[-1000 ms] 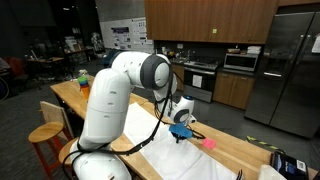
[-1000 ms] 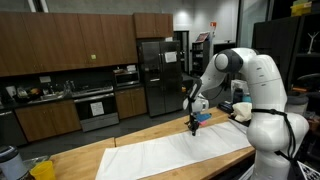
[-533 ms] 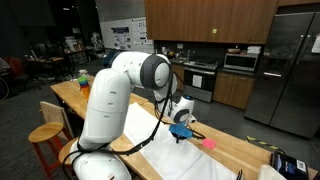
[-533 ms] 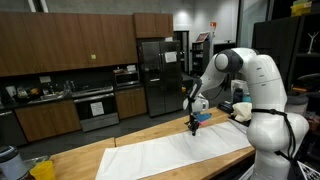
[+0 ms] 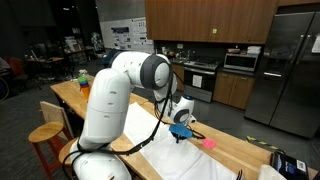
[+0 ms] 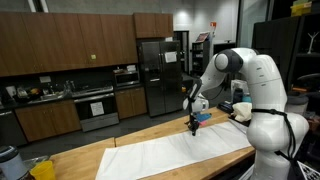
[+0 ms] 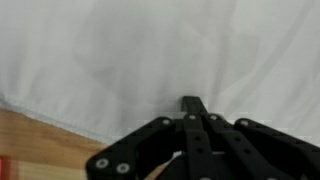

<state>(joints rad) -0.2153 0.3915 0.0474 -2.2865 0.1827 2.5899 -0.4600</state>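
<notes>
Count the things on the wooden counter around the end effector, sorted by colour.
White cloth: 1
Pink object: 1
Blue item: 1, right at the end effector; unclear whether it lies loose
Total: 3

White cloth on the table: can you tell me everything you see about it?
The white cloth is a long, thin-looking sheet spread flat along the wooden table. It has soft wrinkles, and its edge lies on the wood in the wrist view. The closed pincer points down at it; whether they touch cannot be told.
</notes>
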